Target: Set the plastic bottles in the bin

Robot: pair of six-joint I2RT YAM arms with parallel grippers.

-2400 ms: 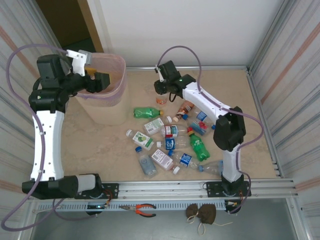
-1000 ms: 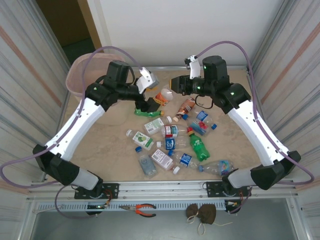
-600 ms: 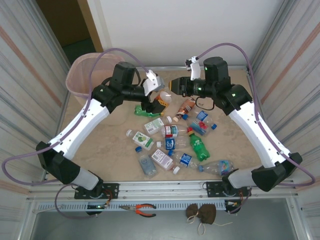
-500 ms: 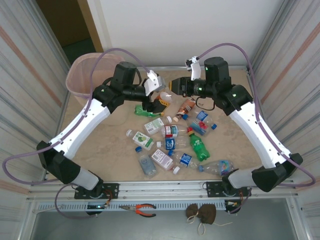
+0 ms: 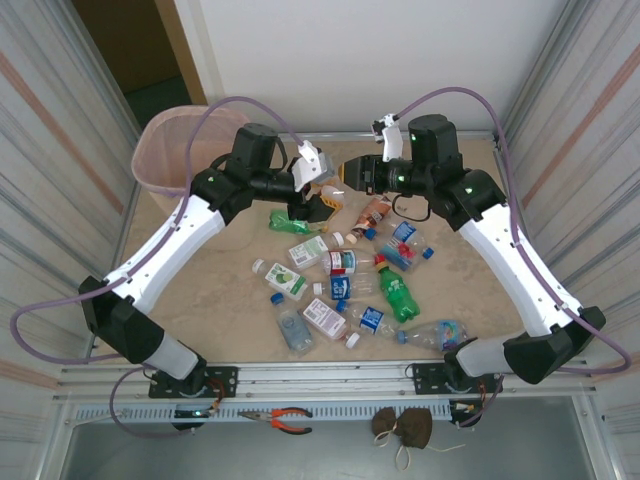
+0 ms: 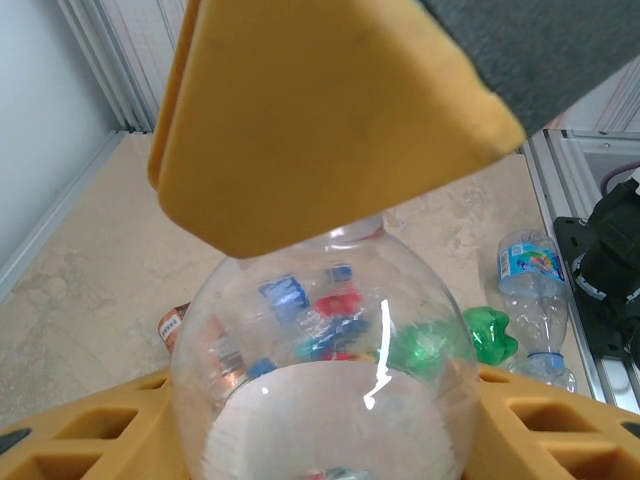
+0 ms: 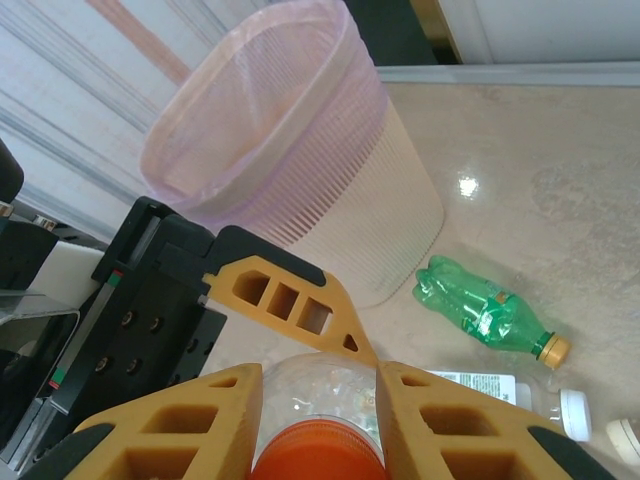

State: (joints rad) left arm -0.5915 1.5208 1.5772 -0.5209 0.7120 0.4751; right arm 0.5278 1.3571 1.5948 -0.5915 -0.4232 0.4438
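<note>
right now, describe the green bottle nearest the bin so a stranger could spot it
Find the pink-lined beige bin. Just beside its base a yellow-capped green bottle lies on its side, nearer the bin than any other bottle. The other green bottle lies farther off, inside the pile.

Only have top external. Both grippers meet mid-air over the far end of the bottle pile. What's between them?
Observer: A clear bottle; right wrist shows the right gripper pinching its orange cap end.
Operator: Left on it too?
Observer: Looks so. In left wrist the left gripper has one finger left and one right of its round body.
Operator: Is the green bottle near the bin capped?
Observer: Yes, right wrist shows a tan cap on it; it lies on its side.
</note>
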